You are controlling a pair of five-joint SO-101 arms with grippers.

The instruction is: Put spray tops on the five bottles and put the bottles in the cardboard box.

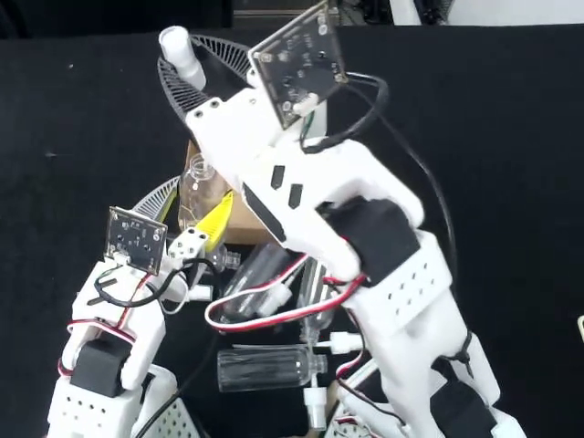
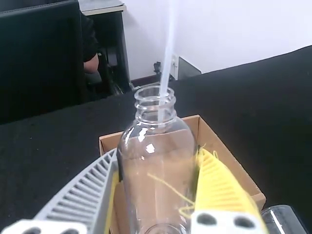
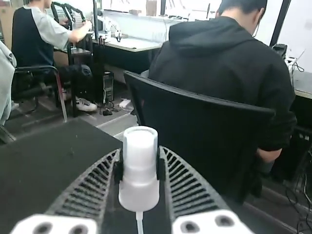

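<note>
Clear plastic bottle [image 2: 156,161] sits upright at the cardboard box [image 2: 229,168], clamped in the left gripper [image 2: 158,165]. From above, the right gripper [image 3: 140,161] pinches the spray top [image 3: 139,170] at twelve o'clock from the bottle, its dip tube [image 2: 165,68] running down into the neck.

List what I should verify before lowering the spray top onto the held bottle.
1. Hold of the left end effector on the bottle: ok, the bottle stands upright between its fingers.
2. Hold of the right end effector on the spray top: ok, clamped on both sides.
3. The dip tube in the bottle's neck: ok, it enters the opening in the left wrist view.
4. Spray top seated on the neck: not ok, not yet down.
5. Room in the cardboard box: cannot tell, the bottle hides most of its inside.
</note>
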